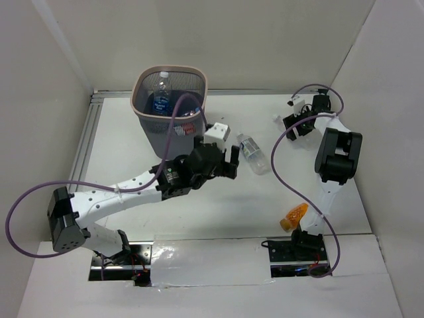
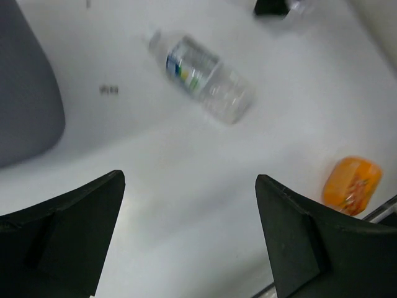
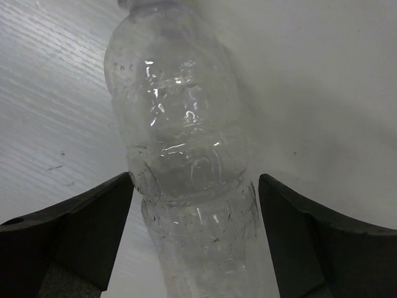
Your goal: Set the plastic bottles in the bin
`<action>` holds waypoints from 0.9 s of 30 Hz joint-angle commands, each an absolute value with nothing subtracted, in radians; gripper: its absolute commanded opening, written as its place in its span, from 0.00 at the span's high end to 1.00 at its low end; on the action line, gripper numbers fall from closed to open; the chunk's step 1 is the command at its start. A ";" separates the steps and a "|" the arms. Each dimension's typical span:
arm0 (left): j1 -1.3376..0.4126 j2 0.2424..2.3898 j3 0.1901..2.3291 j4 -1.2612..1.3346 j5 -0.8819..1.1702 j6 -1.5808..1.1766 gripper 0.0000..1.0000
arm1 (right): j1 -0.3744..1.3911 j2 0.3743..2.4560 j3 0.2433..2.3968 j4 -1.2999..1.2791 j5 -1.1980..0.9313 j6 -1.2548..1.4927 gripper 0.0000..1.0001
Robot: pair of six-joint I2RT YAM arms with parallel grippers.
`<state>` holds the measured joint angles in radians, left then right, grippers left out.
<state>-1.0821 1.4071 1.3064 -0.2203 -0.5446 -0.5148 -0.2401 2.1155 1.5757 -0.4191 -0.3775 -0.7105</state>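
Obs: left gripper (image 2: 189,180) has jaws wide and nothing in them. The bin (image 1: 169,69) sits just to its left, with bottles (image 1: 162,101) already inside. A labelled clear bottle (image 2: 208,77) lies ahead of it on its side, and the orange bottle (image 2: 352,185) is off to its right. Likely next pick is the one ahead.

The right gripper (image 3: 195,180) straddles a bare clear bottle (image 3: 180,124) lying lengthwise between its fingers, which suits a grasp across the waist. Contact cannot be told.
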 commanded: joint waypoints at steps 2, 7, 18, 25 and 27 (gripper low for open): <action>-1.088 1.390 1.171 -0.229 -0.512 -0.716 0.01 | -0.236 2.120 1.600 -0.448 -0.362 -0.768 0.17; -1.088 1.367 1.091 -0.250 -0.512 -0.759 0.01 | -0.227 2.120 1.690 -0.645 -0.455 -0.848 0.61; -1.097 1.341 0.897 -0.163 -0.353 -0.877 0.01 | 0.082 1.818 1.980 -0.631 -0.819 -0.677 0.71; -1.115 1.353 0.873 -0.153 -0.353 -0.867 0.01 | 0.322 1.799 2.075 -0.148 -0.807 -0.379 0.63; -1.115 1.341 0.864 -0.144 -0.353 -0.867 0.01 | 0.366 1.845 2.140 -0.108 -0.781 -0.313 0.59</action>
<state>-1.1103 1.3529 0.8825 -0.1925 -0.3599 -0.8455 0.3405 1.7782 2.0640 -0.3004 -0.7940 -0.4774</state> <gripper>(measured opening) 0.990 0.541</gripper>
